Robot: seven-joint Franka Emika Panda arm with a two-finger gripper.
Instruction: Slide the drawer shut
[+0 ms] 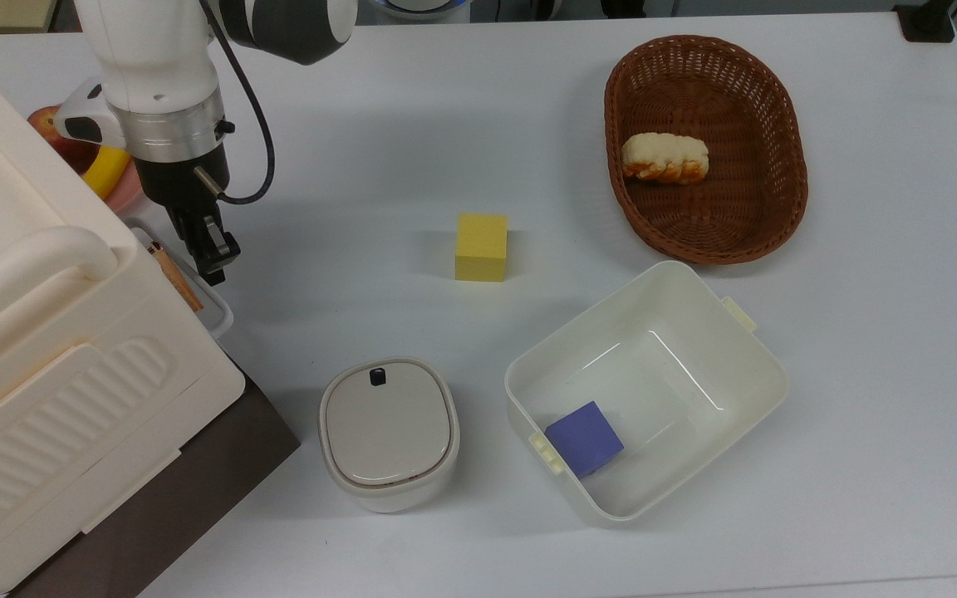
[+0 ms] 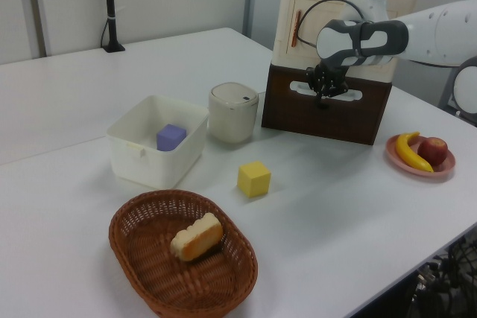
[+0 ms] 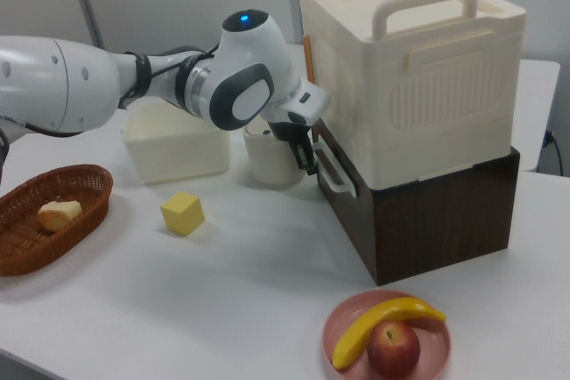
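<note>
The drawer (image 2: 329,107) has a dark brown front and a white loop handle (image 1: 220,314), and sits at the top of a dark brown cabinet (image 3: 427,220). Its front stands close to flush with the cabinet face, with only the handle sticking out in the top view. My gripper (image 1: 211,259) is shut with its fingertips pressed against the drawer front at the handle (image 3: 337,175). In the left view the gripper (image 2: 322,95) hangs in front of the handle, and in the right view the gripper (image 3: 308,160) touches the handle's far end.
A big cream ribbed case (image 1: 46,332) rests on the cabinet. A round lidded container (image 1: 387,432), a cream tub (image 1: 744,374) holding a purple block (image 1: 585,438), a yellow block (image 1: 481,247) and a wicker basket (image 1: 769,91) with bread (image 1: 664,158) stand on the table. A pink plate (image 3: 331,337) holds fruit.
</note>
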